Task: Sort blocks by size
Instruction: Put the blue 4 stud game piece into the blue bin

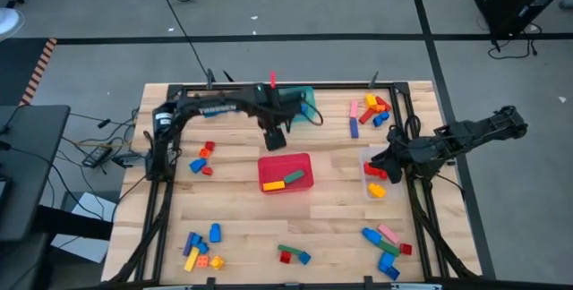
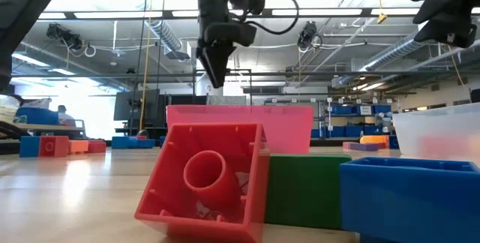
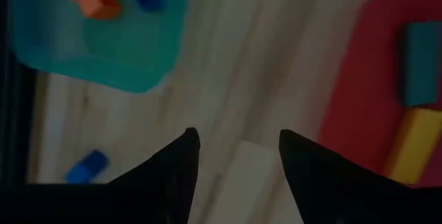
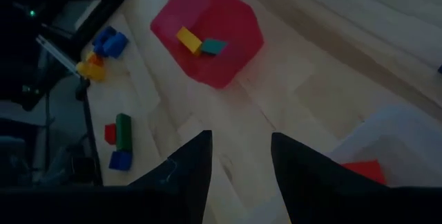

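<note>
Blocks lie in loose groups on the wooden table: at the left (image 1: 203, 158), near left (image 1: 200, 251), near middle (image 1: 293, 254), near right (image 1: 387, 244) and far right (image 1: 372, 113). The red tub (image 1: 300, 160) holds a yellow block (image 3: 414, 144) and a green one (image 3: 421, 61). The teal tub (image 3: 97, 44) holds an orange and a blue block. My left gripper (image 3: 238, 137) hangs open and empty above bare wood between these two tubs, pointing down (image 1: 275, 141). My right gripper (image 4: 240, 137) is open and empty, raised by the clear tub (image 1: 376, 183).
The clear tub holds red and orange blocks (image 1: 376, 174). A black frame (image 1: 170, 89) runs round the table. A single blue block (image 3: 86, 167) lies on the wood near the left gripper. Bare wood stretches between the red tub and the clear tub.
</note>
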Tool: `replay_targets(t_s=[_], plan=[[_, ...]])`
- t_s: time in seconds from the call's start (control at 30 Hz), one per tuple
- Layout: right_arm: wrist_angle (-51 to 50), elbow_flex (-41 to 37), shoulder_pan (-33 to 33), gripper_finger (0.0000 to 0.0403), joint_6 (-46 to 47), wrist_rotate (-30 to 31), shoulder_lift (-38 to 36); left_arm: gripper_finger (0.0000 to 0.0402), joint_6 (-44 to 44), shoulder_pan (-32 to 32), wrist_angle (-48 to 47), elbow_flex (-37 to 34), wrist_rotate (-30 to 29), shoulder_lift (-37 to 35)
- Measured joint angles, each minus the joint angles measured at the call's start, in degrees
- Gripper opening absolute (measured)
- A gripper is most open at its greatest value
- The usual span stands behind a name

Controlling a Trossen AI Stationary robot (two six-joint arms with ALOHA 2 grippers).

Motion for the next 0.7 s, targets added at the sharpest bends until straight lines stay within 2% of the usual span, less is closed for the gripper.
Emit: replay_targets(t_s=[0.4,0.53,0.7], plan=[[0.1,0.0,-2.5,0.0163,7.4,10.5,0.4,0.0207,17.8,17.6,0.9,-1.9,3.3,-0.5],[0.4,0.0,-4.1,0.0163,9.8,13.4,0.7,0.0207,21.4,23.1,0.5,-7.1,4.0,-0.6],[0.4,0.0,-6.5,0.0163,11.5,15.2,1.7,0.0207,28.5,26.4,2.6,-15.8,4.2,-0.5]])
